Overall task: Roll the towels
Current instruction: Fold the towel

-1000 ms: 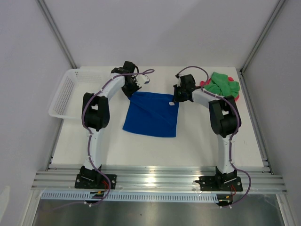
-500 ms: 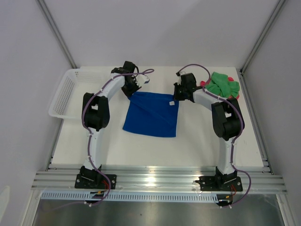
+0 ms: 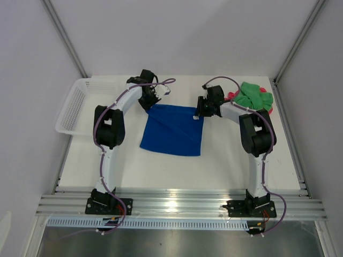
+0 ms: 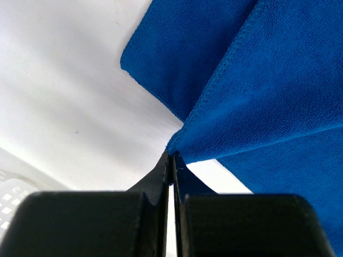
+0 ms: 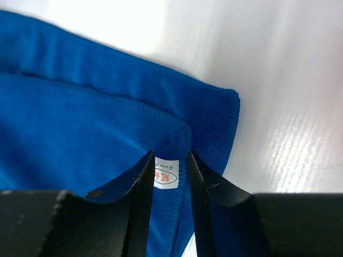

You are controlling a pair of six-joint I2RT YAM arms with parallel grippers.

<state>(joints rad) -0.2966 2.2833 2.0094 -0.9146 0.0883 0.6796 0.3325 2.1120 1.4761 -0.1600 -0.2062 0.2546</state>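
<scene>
Blue towel lay flat, near-square, far edge running left-right between my left jaws, clamped on its corner, and right jaws, standing apart.

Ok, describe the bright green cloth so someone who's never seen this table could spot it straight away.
Take the white table and look to its far right corner. There a crumpled bright green microfibre cloth lies heaped over a pink-red cloth that only peeks out at its edges. Unlike the royal blue cloth spread flat mid-table, it is bunched into a lump.
</scene>
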